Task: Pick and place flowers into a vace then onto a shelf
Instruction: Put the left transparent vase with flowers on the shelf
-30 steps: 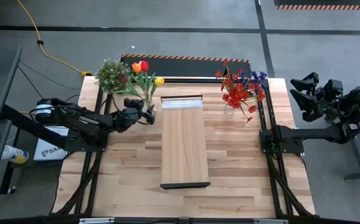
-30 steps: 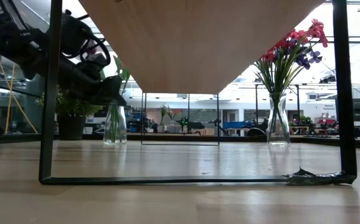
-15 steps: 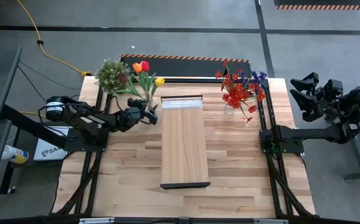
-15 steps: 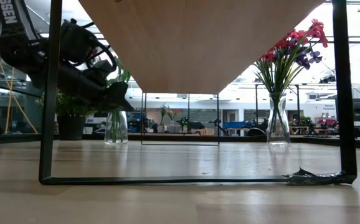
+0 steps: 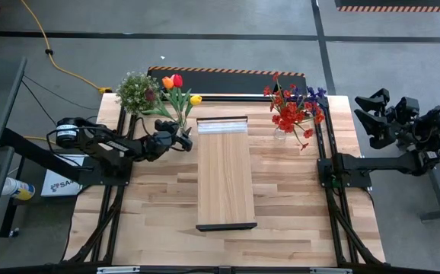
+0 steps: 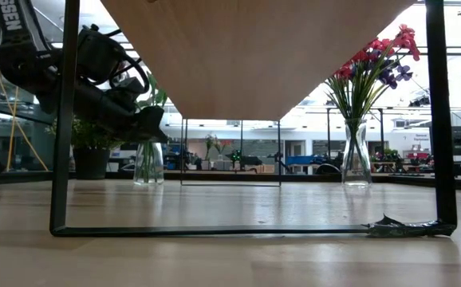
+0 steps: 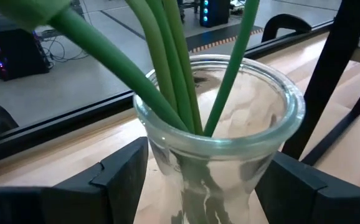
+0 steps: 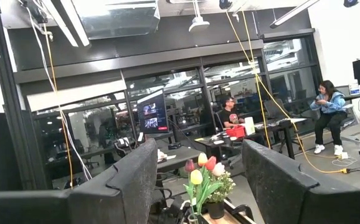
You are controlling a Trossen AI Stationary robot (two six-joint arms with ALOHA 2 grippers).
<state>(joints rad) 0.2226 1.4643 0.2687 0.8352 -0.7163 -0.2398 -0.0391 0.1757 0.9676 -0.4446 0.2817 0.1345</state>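
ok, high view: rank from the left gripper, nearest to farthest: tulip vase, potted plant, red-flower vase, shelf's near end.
1. tulip vase: between the left gripper fingers, at the shelf's far-left corner.
2. potted plant: far-left corner of the table.
3. red-flower vase: right of the shelf.
4. shelf's near end: table's front; close to 3, hard to call.

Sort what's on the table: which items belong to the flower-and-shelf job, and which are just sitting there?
Job:
tulips in a glass vase
left gripper, open around that vase
red and purple bouquet in its vase
shelf

Lying about:
potted plant
yellow cable on the floor
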